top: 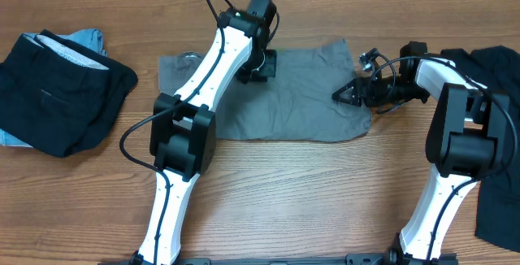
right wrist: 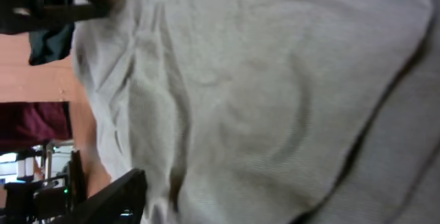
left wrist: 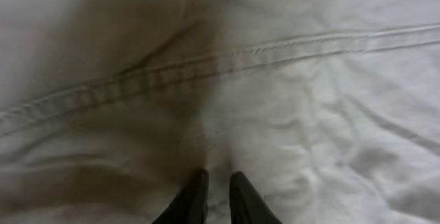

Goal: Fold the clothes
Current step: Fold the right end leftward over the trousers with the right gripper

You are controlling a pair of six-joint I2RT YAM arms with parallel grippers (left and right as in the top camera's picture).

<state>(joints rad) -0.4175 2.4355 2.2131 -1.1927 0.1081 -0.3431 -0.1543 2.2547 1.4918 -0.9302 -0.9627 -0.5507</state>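
- While the left gripper [left wrist: 217, 195] hovers over the grey garment [top: 313, 94] nearly shut, I'd say it's grabbing for a fold.
- Right gripper [top: 348, 94] sits at the edge, open and not gripping; next, lift together.

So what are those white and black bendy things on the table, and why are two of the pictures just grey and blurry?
Those are two robot arms. One picture is taken from above the wooden table. The other two come from little cameras on the arms' wrists, so close to the cloth that it fills the view.

In the middle lies a wrinkled grey garment, spread flat. On the left sits a pile of black clothes with something light blue under it. More black clothes lie at the right edge.

Each arm ends in a pinching tool. The left tool hovers over the grey garment with its fingers nearly together. The right tool is at the garment's right edge; it's open and holds nothing.
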